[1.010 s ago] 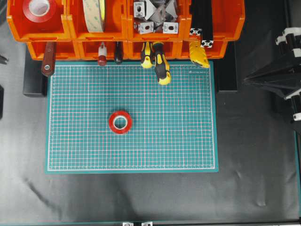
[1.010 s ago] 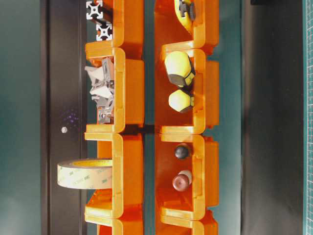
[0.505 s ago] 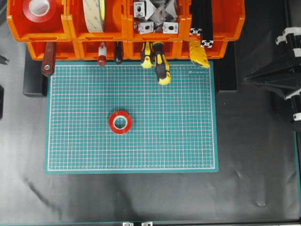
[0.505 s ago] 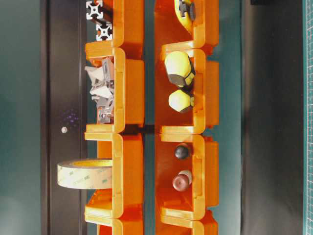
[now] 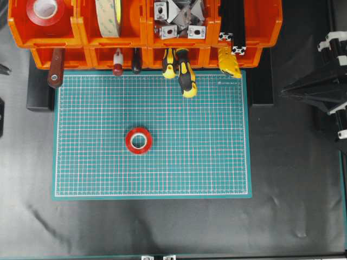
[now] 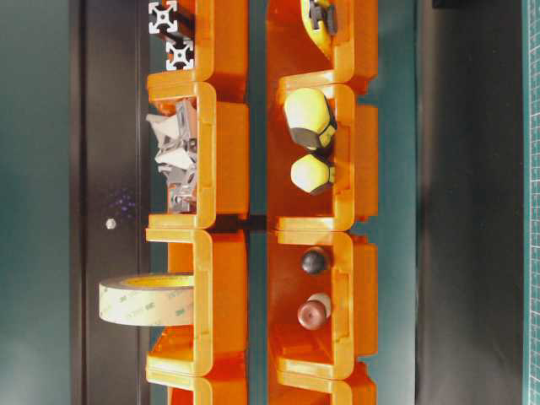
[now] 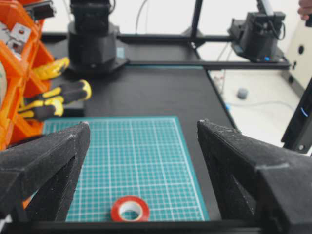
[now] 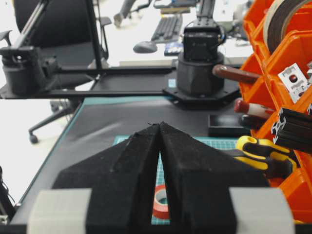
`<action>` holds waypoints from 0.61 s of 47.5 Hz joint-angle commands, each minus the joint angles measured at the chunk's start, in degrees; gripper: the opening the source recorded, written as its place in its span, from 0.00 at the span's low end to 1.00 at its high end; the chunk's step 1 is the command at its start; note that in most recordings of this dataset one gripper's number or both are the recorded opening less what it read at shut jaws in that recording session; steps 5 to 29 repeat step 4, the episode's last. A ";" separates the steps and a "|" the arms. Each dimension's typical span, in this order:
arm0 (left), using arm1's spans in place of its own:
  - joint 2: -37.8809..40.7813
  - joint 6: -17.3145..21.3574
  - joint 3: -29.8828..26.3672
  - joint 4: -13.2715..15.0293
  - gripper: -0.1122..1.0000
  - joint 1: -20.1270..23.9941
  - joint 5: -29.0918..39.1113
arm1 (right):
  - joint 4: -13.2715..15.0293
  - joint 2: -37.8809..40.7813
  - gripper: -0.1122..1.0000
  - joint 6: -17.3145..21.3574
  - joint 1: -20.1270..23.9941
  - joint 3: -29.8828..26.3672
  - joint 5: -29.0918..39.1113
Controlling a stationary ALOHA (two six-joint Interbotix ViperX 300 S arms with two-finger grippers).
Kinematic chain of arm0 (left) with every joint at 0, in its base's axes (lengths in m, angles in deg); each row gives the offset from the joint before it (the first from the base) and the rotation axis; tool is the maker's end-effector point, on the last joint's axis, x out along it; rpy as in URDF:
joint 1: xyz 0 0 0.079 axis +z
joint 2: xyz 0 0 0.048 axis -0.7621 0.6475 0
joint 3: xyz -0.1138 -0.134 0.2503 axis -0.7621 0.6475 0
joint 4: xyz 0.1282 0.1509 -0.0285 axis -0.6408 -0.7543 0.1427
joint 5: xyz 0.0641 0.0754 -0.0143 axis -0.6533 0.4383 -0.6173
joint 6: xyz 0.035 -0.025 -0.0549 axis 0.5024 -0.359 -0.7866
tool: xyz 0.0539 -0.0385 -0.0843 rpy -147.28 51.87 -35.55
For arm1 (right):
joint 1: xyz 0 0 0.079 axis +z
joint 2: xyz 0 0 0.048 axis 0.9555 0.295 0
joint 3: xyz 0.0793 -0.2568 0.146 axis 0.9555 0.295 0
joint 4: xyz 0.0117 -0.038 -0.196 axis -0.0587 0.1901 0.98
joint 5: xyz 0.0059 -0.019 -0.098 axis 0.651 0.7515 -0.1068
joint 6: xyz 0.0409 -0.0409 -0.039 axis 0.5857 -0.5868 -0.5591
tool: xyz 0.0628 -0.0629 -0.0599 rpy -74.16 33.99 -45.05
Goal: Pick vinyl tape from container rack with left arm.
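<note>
Your left gripper [image 7: 141, 161]: jaws spread wide, holding nothing; your right gripper [image 8: 160, 127]: jaws pressed together, empty; vinyl tape [image 5: 139, 140]: flat on the cutting mat [image 5: 217, 162], apart from both; second red roll [image 5: 45, 11]: top-left bin of container rack [image 5: 146, 32].

"3m" printed repeatedly on cream tape roll [image 6: 148, 301]

I'm seeing my black lattice-fingered left gripper [image 7: 141, 180] standing spread wide — its two foam-faced fingers [image 7: 46, 175] sitting far apart at either side of the wrist view. My black right gripper [image 8: 160, 127] is resting with its fingertips pressed together, the arm parked at the right edge [image 5: 320, 86] overhead.
</note>
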 commanded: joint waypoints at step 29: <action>0.35 -0.09 -0.62 0.09 0.87 0.09 -0.26 | -0.09 0.62 0.11 0.09 -0.18 -1.32 -0.88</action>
